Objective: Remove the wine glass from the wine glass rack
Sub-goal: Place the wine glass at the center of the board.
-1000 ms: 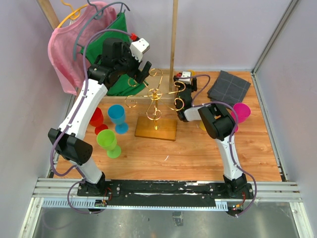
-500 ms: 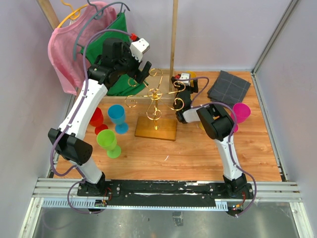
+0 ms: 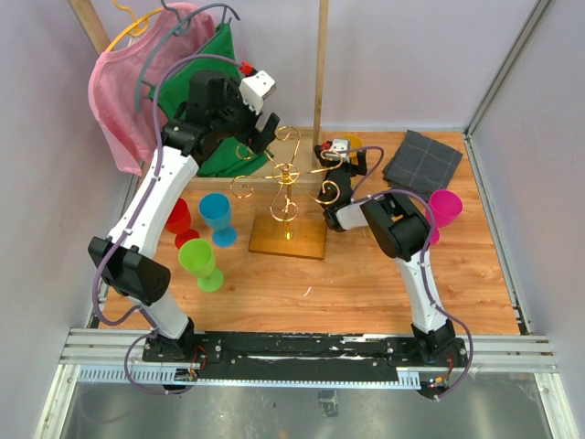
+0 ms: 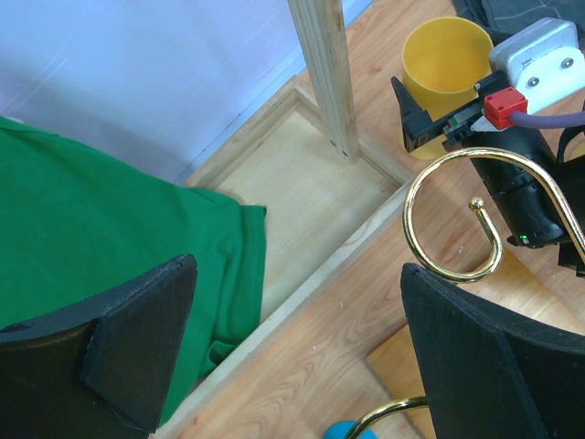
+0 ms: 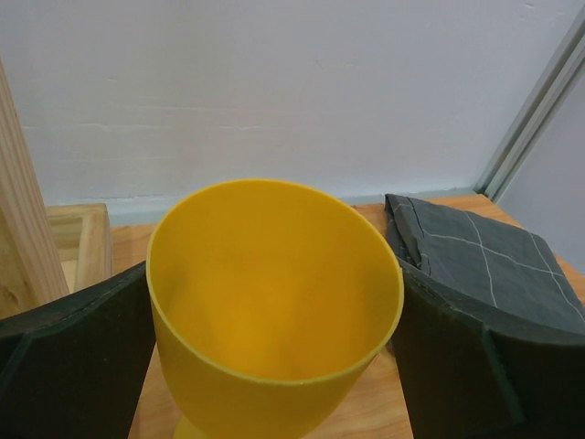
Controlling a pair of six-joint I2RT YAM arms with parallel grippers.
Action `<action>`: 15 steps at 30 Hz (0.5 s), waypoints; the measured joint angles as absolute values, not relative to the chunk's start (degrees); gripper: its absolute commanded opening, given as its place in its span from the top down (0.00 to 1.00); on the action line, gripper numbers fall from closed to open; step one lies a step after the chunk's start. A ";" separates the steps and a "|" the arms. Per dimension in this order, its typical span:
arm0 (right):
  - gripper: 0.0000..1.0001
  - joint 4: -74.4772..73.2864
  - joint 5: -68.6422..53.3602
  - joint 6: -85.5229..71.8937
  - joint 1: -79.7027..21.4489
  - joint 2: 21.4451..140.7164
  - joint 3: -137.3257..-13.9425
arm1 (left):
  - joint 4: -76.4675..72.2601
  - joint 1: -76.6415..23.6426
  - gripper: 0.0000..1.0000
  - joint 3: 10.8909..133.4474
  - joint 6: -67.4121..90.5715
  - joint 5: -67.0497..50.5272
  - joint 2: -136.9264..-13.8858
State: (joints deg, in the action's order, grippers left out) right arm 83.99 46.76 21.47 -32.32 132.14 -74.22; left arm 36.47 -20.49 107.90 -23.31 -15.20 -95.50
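**Yellow glass released at the back of the gold rack**

If there is any print on the arms or on the white box on the right wrist, it is too small for me to read.

The yellow wine glass (image 5: 265, 366) is smooth opaque plastic with a wide round bowl. It stands mouth up, so I can look straight down into it. The right tool (image 5: 274, 279) has a dark finger on each side of the bowl and is opening to let go of it. From overhead, the glass is at the back of the tabletop (image 3: 366, 274), just beside the right-hand scrolls of the wine glass rack (image 3: 285, 187).

The rack is thin gold wire. Curled arms spread from a central post, which stands on a square light-wood base (image 3: 288, 240).

The left tool (image 4: 297, 274) is up by the rack's rear left scroll. Its fingers are spread wide with nothing between them. One gold curl with a small ball tip (image 4: 475, 204) hangs just beside its right finger.

Only a sliver of the glass shows from above, because the right wrist covers the rest. In the wrist view its stem runs off the bottom edge and the foot is out of sight. I cannot tell whether any wire touches the glass.

A folded grey cloth (image 5: 475, 256) lies just to the right of the glass. A wooden post (image 4: 324, 73) rises to its left, and a green garment (image 4: 101, 210) hangs beyond that. Red (image 3: 178, 217), blue (image 3: 217, 215) and green (image 3: 196, 259) glasses stand left of the rack. A pink glass (image 3: 446, 207) stands to its right, partly behind the right arm.
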 measured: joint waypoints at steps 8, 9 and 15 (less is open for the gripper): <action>0.03 84.62 47.59 22.59 -32.80 131.87 -73.19 | 36.47 -20.49 0.01 107.87 -22.96 -15.18 -95.50; 0.03 84.71 47.62 22.70 -32.86 131.74 -73.19 | 36.49 -20.49 0.01 107.87 -22.92 -15.18 -95.50; 0.02 85.32 47.62 23.90 -32.95 129.91 -73.19 | 36.49 -20.49 0.01 107.87 -22.85 -15.18 -95.48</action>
